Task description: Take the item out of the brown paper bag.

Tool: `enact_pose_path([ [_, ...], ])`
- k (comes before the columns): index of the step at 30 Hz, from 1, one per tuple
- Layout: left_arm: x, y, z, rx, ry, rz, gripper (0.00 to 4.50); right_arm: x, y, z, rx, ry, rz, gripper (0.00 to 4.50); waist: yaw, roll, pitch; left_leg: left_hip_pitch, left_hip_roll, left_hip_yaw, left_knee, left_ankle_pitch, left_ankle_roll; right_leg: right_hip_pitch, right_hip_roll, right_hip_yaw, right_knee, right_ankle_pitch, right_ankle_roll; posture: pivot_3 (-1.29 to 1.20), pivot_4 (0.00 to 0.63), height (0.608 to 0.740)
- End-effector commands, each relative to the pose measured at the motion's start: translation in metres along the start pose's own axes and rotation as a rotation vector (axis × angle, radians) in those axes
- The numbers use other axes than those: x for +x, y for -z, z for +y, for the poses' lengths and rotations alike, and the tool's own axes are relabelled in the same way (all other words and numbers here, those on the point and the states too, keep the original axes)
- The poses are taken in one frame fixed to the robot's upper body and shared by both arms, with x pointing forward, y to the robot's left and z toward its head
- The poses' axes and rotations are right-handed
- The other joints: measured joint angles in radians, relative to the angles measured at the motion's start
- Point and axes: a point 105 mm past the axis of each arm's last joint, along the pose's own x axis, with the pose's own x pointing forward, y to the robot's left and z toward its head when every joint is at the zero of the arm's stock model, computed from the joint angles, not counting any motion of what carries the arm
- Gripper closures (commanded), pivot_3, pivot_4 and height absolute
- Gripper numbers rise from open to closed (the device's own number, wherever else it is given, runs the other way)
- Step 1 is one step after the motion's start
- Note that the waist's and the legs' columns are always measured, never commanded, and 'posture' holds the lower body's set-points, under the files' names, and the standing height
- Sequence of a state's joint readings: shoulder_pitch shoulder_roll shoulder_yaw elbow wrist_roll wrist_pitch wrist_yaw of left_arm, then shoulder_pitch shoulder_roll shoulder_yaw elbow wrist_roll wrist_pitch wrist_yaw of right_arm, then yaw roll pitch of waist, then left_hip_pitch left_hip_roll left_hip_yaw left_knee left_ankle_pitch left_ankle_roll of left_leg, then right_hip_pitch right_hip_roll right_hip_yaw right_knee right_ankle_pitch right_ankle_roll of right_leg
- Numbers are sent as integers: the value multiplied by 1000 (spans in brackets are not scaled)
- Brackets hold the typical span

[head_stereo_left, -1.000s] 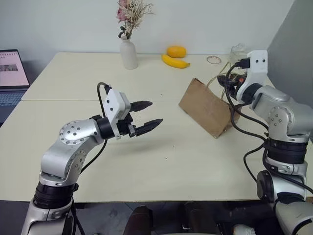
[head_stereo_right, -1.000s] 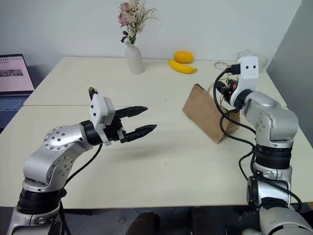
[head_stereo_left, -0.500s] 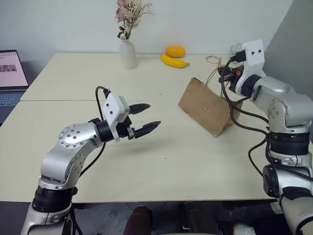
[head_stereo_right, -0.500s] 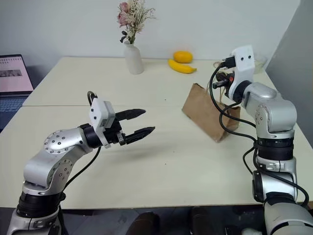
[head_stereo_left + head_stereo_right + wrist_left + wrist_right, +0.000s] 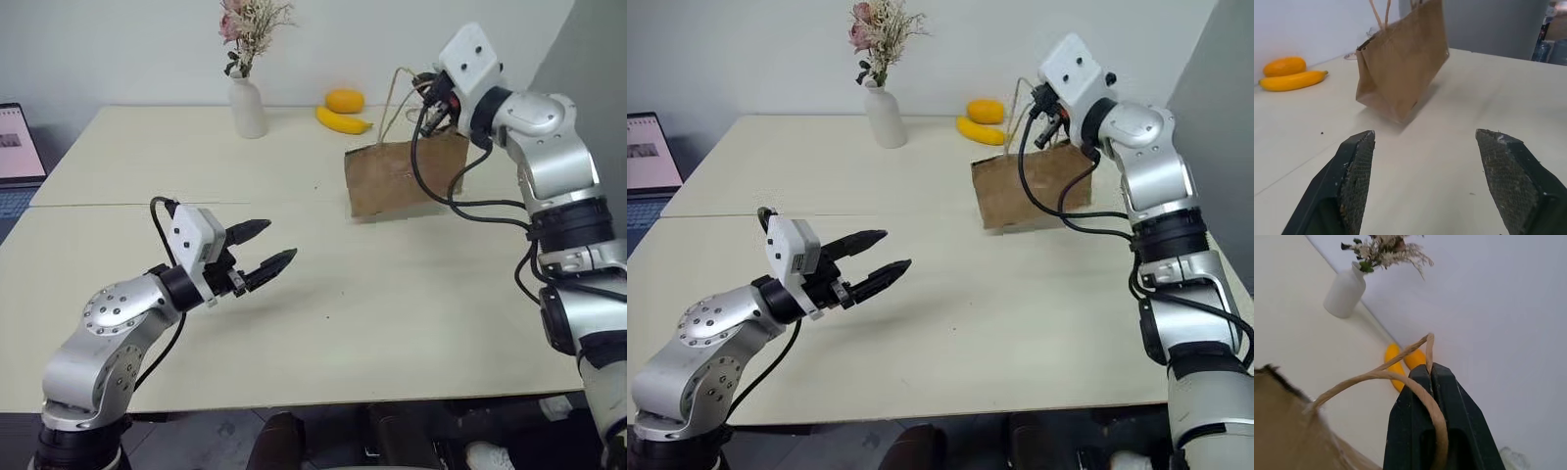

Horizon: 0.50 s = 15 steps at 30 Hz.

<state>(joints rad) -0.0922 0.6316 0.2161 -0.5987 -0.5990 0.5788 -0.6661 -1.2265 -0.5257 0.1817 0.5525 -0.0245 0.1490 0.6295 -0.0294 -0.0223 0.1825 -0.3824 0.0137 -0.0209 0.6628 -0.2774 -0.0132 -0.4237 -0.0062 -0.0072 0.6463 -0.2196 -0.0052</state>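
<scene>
Silver jointed arms with ringed screws, black cables looping along them, white wrist camera boxes, and textured black fingers point(image 5: 1357, 183).

matt brown paper bag point(image 5: 404, 176), smooth table point(image 5: 392, 284)

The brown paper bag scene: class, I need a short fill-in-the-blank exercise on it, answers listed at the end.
1. The right gripper is shut on the brown paper bag's cord ____.
2. The left gripper's fingers are ____.
3. The white vase holds dried ____.
4. The banana lies ____ the bag.

Answers: handle; open; flowers; behind
</scene>
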Motion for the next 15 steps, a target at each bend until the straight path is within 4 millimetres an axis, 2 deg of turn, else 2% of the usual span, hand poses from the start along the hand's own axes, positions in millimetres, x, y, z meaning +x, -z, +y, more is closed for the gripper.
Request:
enact_pose_path([
  [1, -10, -7, -1, 25, -43, -16, 1057, 12, -37, -1, -48, 2, -113, 4464, -2, 0, 0, 0, 0, 0, 0, 0, 0, 0, 0, 0, 0, 0, 0, 0, 150, 740],
  [8, -18, 0, -1, 11, -136, -12, 1057, 36, -57, 33, -11, -57, -182, 4464, 0, 1, 1, 0, 0, -1, 0, 0, 0, 0, 0, -1, 1, 2, -5, 0, 150, 740],
  [15, -23, 1, 4, 29, -191, -8, 1057, 49, -59, 46, 9, -64, -193, 4464, 4, 1, 1, 0, -1, -1, 0, 0, 0, 0, -2, -1, 1, 2, -5, 0, 150, 740],
])
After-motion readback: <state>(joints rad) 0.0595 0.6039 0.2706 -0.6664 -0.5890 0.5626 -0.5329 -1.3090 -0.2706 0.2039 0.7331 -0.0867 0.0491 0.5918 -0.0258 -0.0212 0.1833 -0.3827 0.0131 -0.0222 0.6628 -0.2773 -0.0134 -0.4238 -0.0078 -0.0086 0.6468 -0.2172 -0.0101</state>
